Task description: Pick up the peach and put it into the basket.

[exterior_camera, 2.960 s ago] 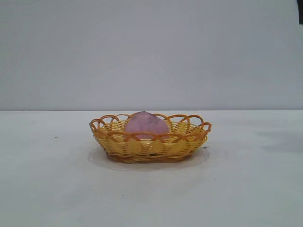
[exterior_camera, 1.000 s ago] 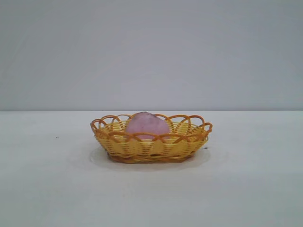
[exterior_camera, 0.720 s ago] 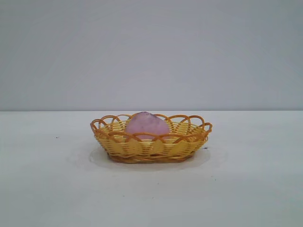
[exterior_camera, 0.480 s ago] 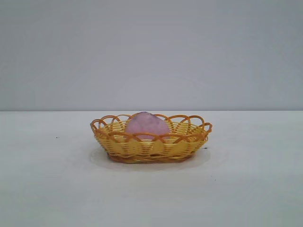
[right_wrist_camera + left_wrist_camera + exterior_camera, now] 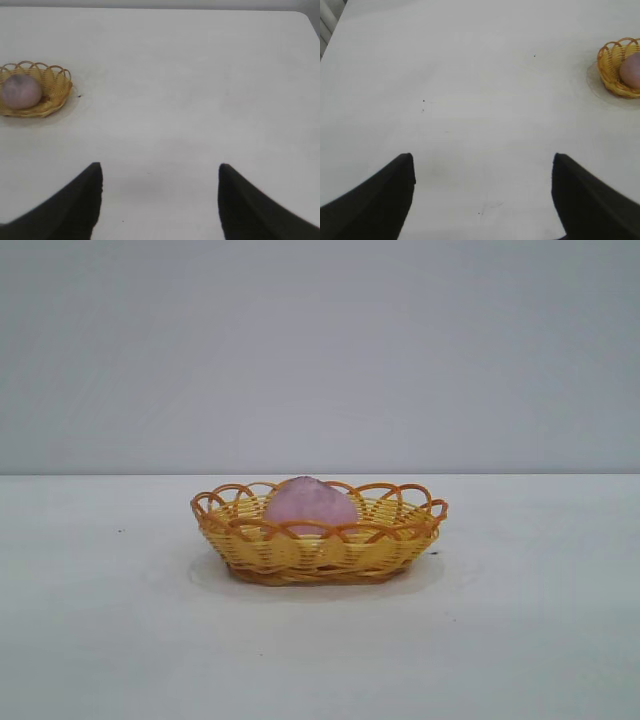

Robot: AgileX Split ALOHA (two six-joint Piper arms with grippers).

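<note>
Table (image 5: 560, 640) bare around the basket (image 5: 318, 550), peach (image 5: 310, 505) already sitting inside it, left gripper (image 5: 482, 192) and right gripper (image 5: 160, 200) both parked well back from the basket, fingers spread and empty, so placing looks done, nothing left but hold.

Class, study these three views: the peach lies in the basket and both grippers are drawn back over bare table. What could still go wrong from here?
1. The peach stands above the rim of the shallow basket; a knock might roll it out.
2. The basket sits loose on the table, so any arm sweep could push it.
3. The left gripper and right gripper are open and empty; little risk unless they move again.
</note>
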